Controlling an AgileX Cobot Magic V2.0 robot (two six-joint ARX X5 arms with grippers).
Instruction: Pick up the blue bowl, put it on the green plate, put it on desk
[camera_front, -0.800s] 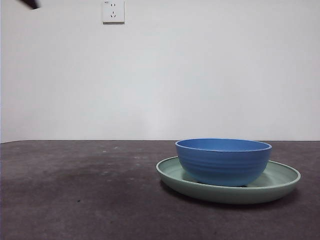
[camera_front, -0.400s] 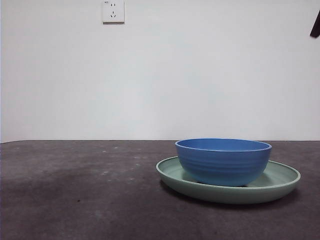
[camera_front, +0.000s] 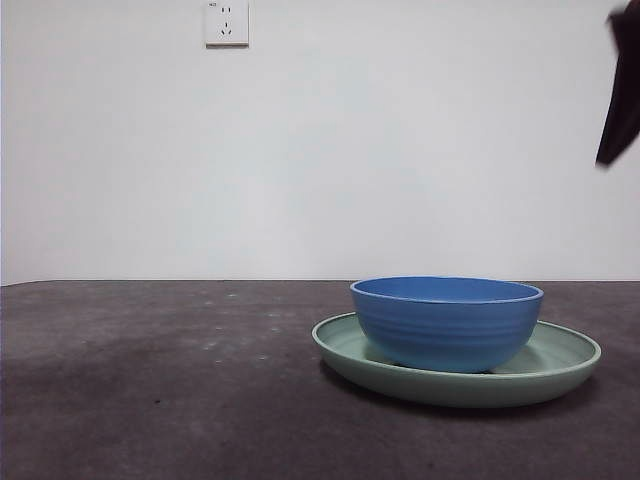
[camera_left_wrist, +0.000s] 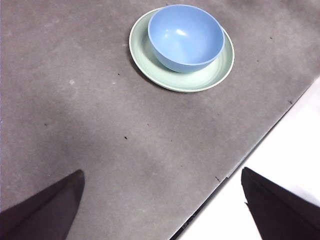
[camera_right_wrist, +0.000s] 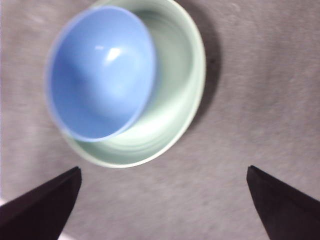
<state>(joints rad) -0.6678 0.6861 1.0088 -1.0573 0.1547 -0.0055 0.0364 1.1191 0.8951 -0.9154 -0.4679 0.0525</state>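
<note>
The blue bowl (camera_front: 446, 322) stands upright inside the green plate (camera_front: 560, 366), right of centre on the desk (camera_front: 150, 400). My right gripper (camera_right_wrist: 163, 168) is open and empty, above the bowl (camera_right_wrist: 100, 70) and plate (camera_right_wrist: 175, 75) and slightly to one side; its view is blurred. It shows as a dark tip (camera_front: 620, 90) at the front view's top right, well above the bowl. My left gripper (camera_left_wrist: 161, 172) is open and empty, high over bare desk, far from the bowl (camera_left_wrist: 186, 36) and plate (camera_left_wrist: 192, 84).
A white wall socket (camera_front: 226, 22) sits on the white wall behind the desk. In the left wrist view the desk's edge (camera_left_wrist: 260, 145) runs diagonally, with a white surface beyond it.
A black arm tip at the top left has left the front view. A dark arm has come in at the top right and dropped lower. Bowl and plate have not moved.
</note>
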